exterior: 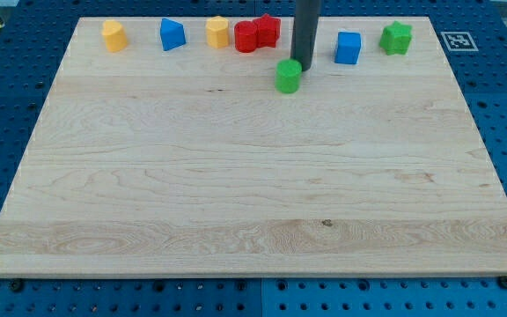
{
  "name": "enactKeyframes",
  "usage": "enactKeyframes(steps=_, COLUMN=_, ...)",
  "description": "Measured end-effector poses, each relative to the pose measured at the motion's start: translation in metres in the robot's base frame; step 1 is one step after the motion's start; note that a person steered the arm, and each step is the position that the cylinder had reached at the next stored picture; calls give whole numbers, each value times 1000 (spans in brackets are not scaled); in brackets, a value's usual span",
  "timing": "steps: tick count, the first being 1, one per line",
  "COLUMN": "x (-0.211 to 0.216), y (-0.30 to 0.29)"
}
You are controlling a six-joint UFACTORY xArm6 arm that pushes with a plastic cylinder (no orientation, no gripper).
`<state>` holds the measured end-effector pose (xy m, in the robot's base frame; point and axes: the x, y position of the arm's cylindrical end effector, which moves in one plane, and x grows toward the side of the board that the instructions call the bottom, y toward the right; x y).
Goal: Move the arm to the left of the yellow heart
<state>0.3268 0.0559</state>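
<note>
The yellow heart [114, 35] sits near the board's top left corner. My tip [304, 67] is far to its right, near the top middle of the board, touching or just beside the upper right of a green cylinder-like block [289, 77]. The dark rod rises from the tip out of the view's top. Between the tip and the heart, along the top edge, lie a blue block [172, 34], a yellow pentagon-like block [217, 32] and two red blocks [246, 37] [268, 29] that touch each other.
A blue cube [349, 47] and a green star-like block [396, 38] lie to the right of the rod near the top edge. The wooden board [253, 194] rests on a blue perforated table. A marker tag [458, 40] lies off the board's top right corner.
</note>
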Motion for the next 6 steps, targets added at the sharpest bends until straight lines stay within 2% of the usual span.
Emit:
enactKeyframes(steps=1, x=-14, y=-8)
enactKeyframes(steps=2, x=-20, y=-50)
enactKeyframes(steps=4, x=6, y=-187)
enactKeyframes(steps=5, x=-5, y=-266)
enactKeyframes(steps=6, x=-39, y=-323)
